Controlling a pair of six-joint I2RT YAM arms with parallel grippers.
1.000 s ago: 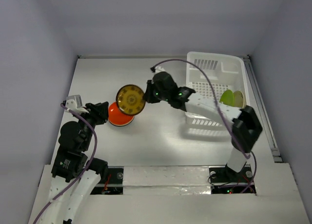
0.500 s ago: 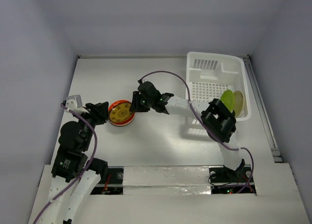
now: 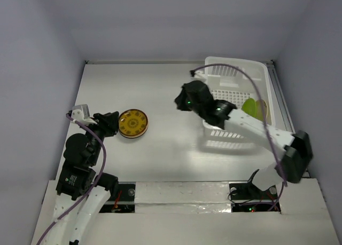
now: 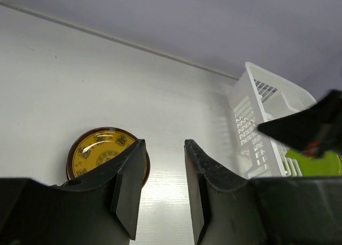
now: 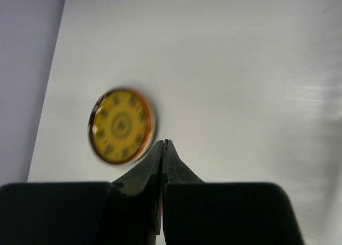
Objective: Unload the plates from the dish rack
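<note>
1. White table [image 3: 160, 79]: beneath both grippers.
2. Dish rack [image 3: 227, 70]: close by on the right of the right gripper [image 5: 163, 144].
3. Yellow plate [image 3: 133, 123]: flat on the orange-red plate, just ahead of the left gripper [image 4: 164, 143], well left of the right gripper.
4. Green plate [image 3: 249, 107] and tan plate [image 3: 261, 108]: upright in the rack.
5. Right gripper: pinched closed, empty.
6. Left gripper: jaws apart, nothing between.
</note>
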